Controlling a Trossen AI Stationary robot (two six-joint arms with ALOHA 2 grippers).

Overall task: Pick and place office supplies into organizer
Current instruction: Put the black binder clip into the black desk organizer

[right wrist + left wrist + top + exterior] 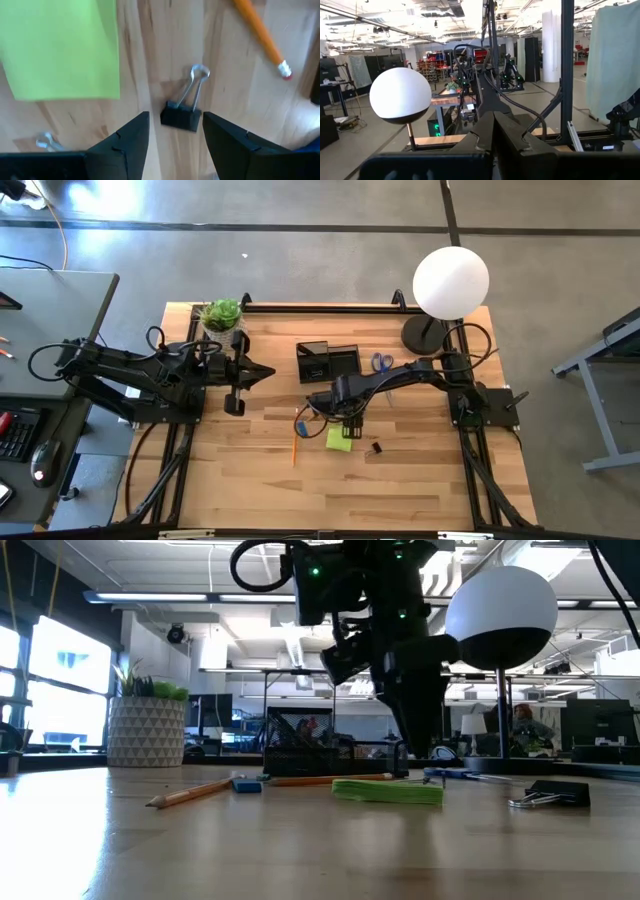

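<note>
A wooden worktop (420, 480) carries two dark robot arms. Near its back right corner stands a lamp with a white ball shade (451, 280). A potted green plant (222, 314) sits at the back left corner. The black desk organizer (328, 362) stands near the middle of the back edge, with blue-handled scissors (382, 363) lying just beside it toward the lamp.

The right gripper (175, 134) hangs low over the middle of the worktop, its fingers apart and holding nothing, with a small black binder clip (182, 114) lying between the fingertips. A yellow-green sticky note pad (338, 439) lies just beside the clip. An orange pencil (296, 444) lies nearby, and a second binder clip (376, 448) rests beyond the pad.

The left gripper (262, 374) waits by the left edge, fingers together and empty.
</note>
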